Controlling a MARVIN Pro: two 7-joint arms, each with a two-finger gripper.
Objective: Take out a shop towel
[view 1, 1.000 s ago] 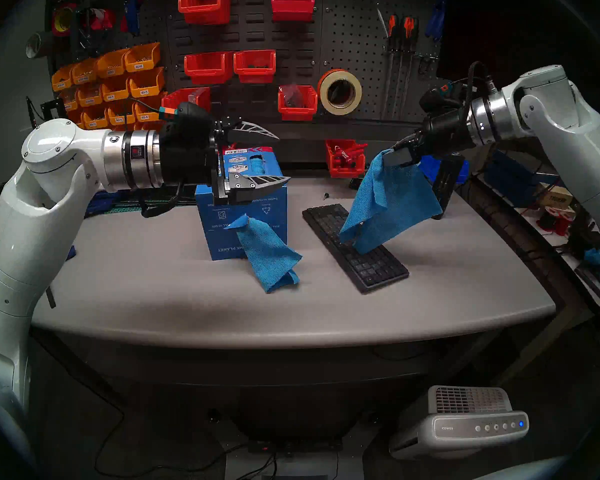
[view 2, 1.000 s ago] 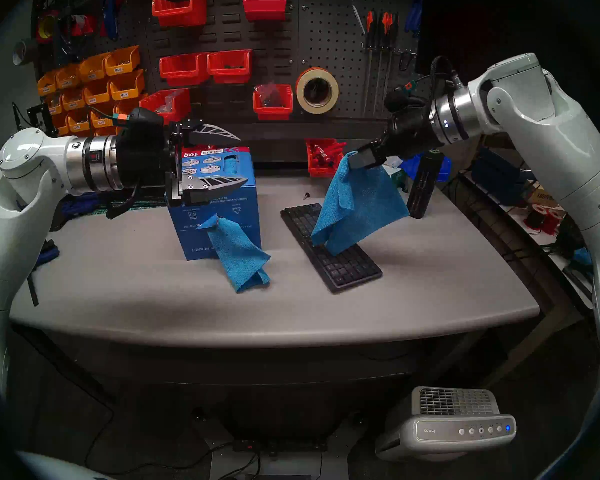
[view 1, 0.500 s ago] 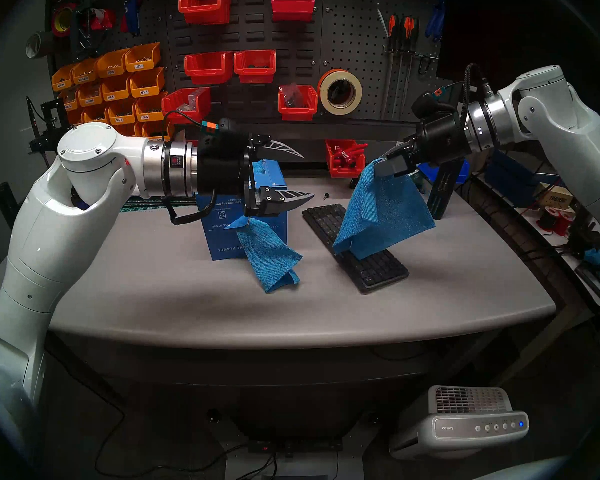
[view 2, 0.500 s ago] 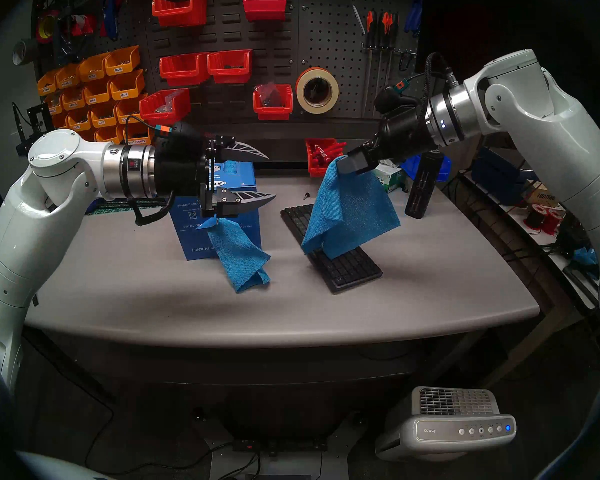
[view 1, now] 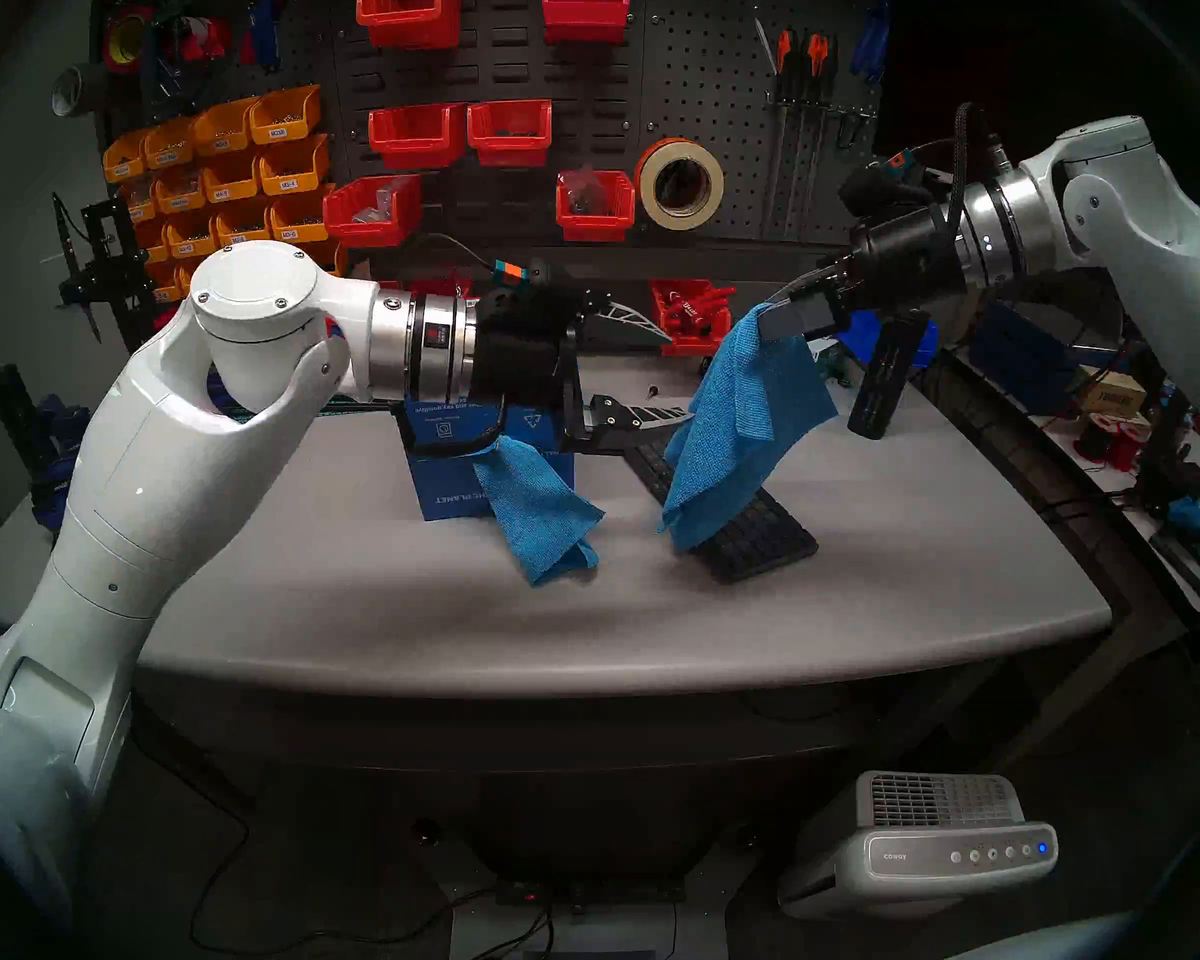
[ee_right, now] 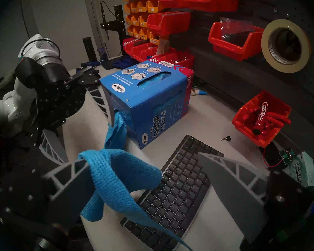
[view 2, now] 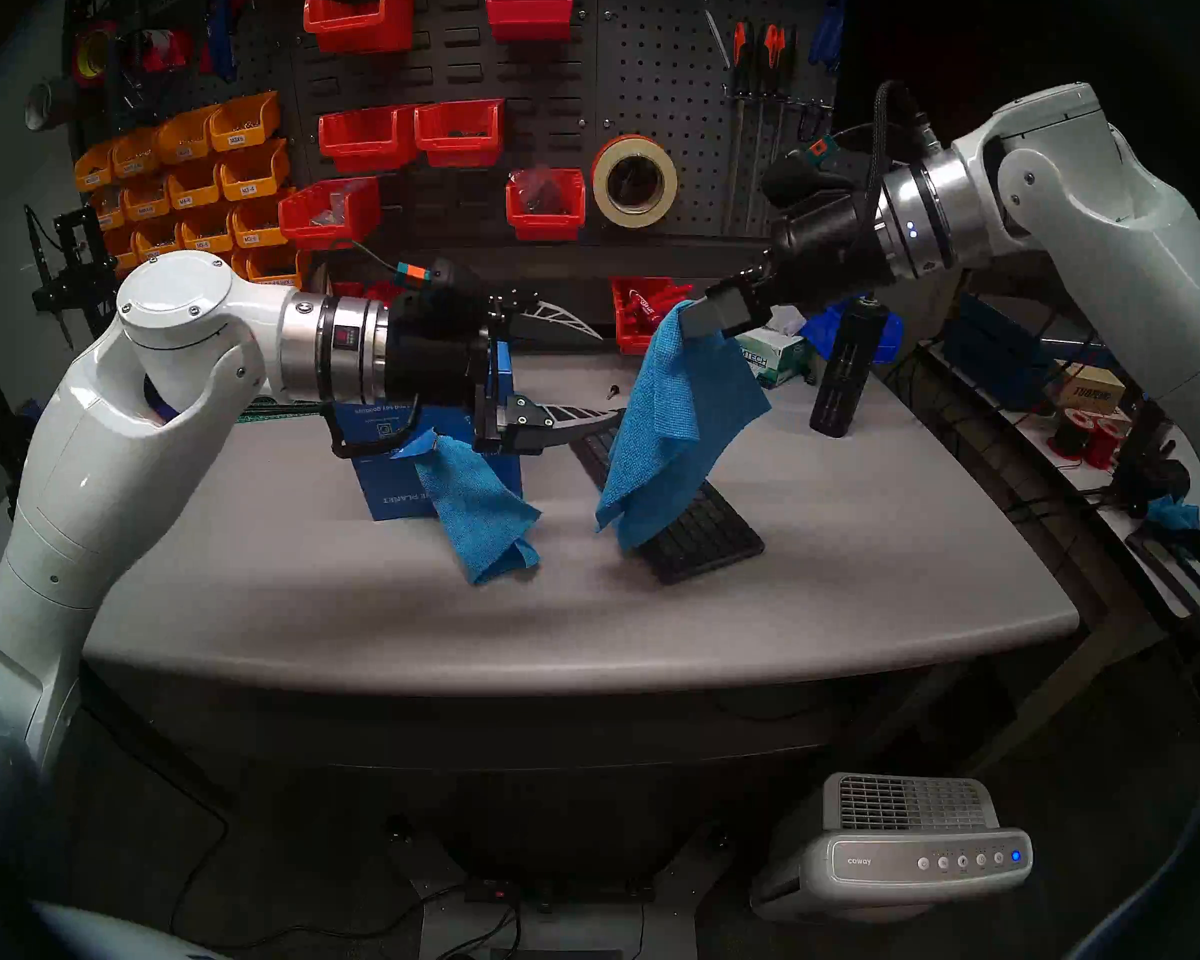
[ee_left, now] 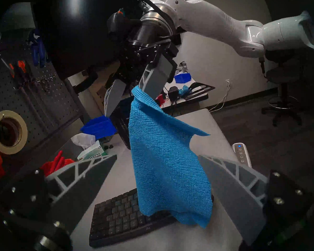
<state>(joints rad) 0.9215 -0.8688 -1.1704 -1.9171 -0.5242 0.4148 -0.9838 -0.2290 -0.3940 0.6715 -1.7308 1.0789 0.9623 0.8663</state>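
Observation:
A bright blue shop towel (view 1: 743,425) (view 2: 680,425) (ee_left: 167,163) hangs draped by one corner over a single finger (ee_left: 152,78) of my right gripper (view 1: 788,307) (ee_left: 127,102). That gripper is open, its other finger standing apart and bare. In the right wrist view the shop towel (ee_right: 116,178) lies folded over the left finger. Its lower end dangles over the black keyboard (view 1: 756,536) (ee_right: 179,181). My left gripper (view 1: 677,377) (view 2: 611,373) (ee_left: 157,156) is open, level, its tips at the towel's left edge, holding nothing.
A blue shop-towel box (view 1: 445,480) (ee_right: 152,93) stands behind my left wrist, with a second blue towel (view 1: 535,515) (ee_right: 116,129) hanging from its slot onto the table (view 1: 930,557). A red bin of markers (view 1: 691,314), a tissue box (view 2: 770,359) and a black upright block (view 1: 881,383) stand at the back right.
My left arm has swept right and slightly down, past the box, until its open fingers reach the hanging towel. The right gripper shifted slightly and the towel swung left.

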